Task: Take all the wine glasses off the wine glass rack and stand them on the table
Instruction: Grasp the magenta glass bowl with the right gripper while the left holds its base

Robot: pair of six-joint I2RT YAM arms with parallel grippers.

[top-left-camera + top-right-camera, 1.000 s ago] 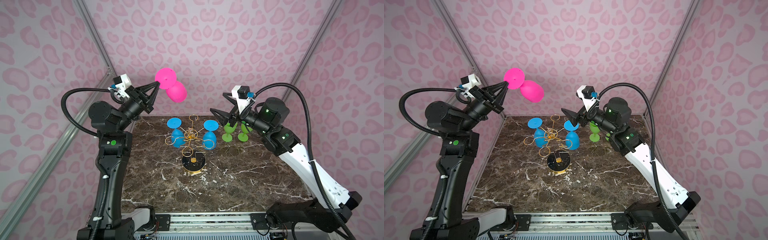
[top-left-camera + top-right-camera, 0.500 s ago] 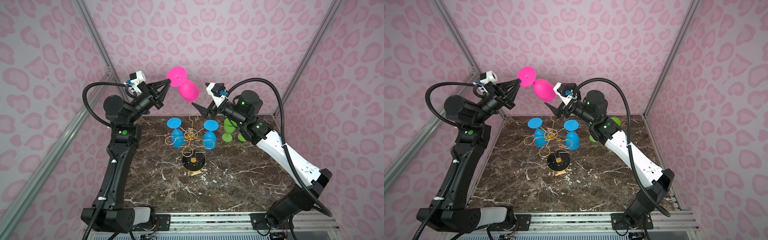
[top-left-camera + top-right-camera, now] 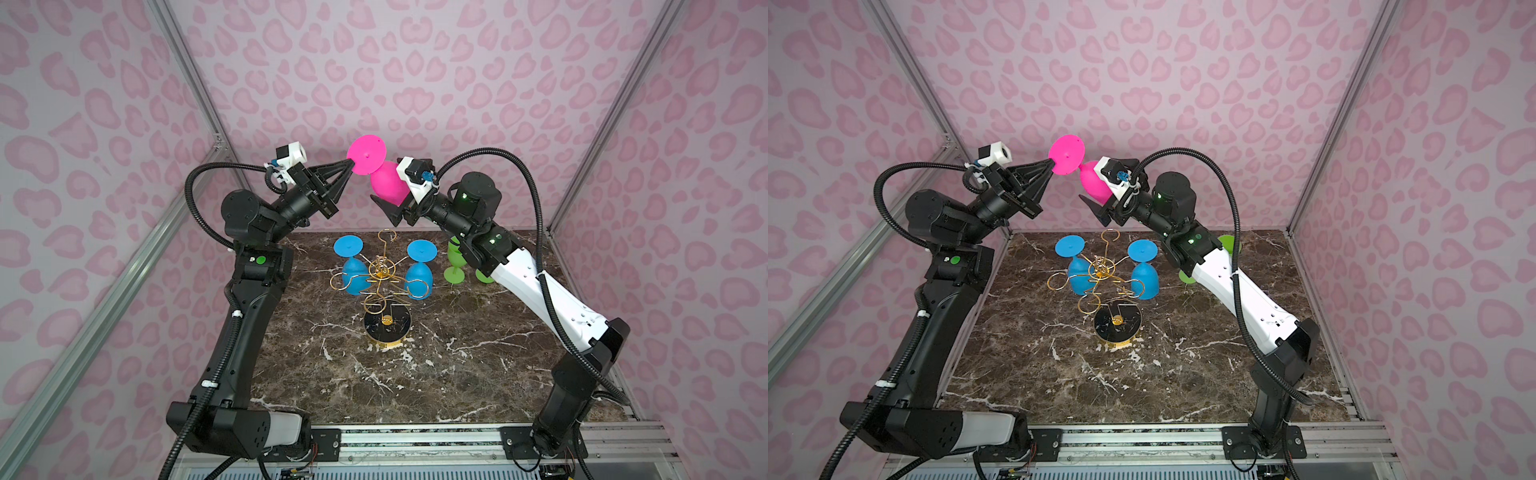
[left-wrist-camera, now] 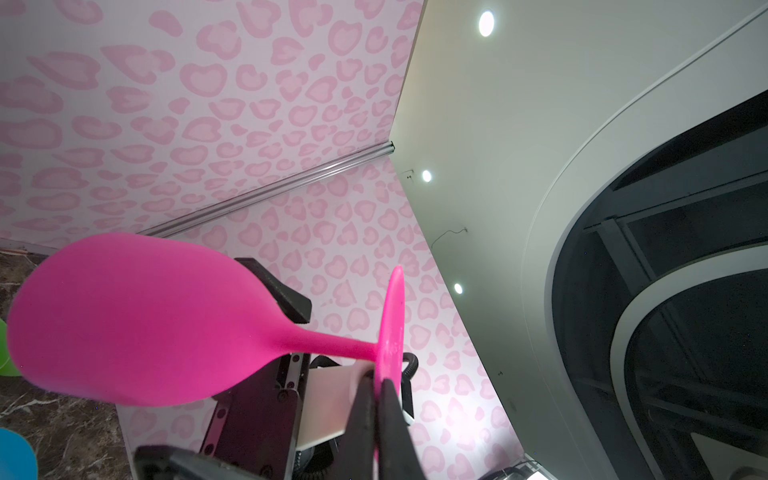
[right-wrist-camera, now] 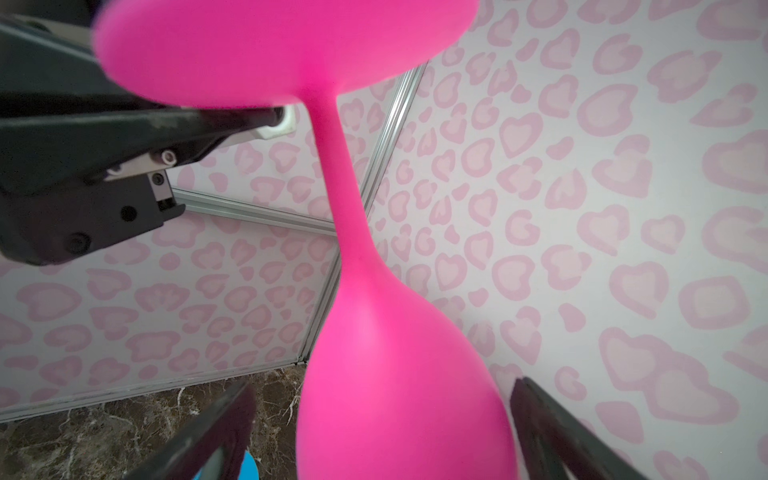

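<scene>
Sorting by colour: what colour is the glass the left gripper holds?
Bright pink; the wine glass shows best in the left wrist view.

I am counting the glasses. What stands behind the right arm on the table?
A green wine glass stands upright there, its bowl partly covered by the right arm. Beside it, a second green foot shows; the arm covers the rest.

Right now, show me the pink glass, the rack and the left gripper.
pink glass [image 3: 384,187], in a top view, bowl.
rack [image 3: 399,329], in a top view, black base.
left gripper [image 3: 351,165], in a top view, fingertips.
</scene>
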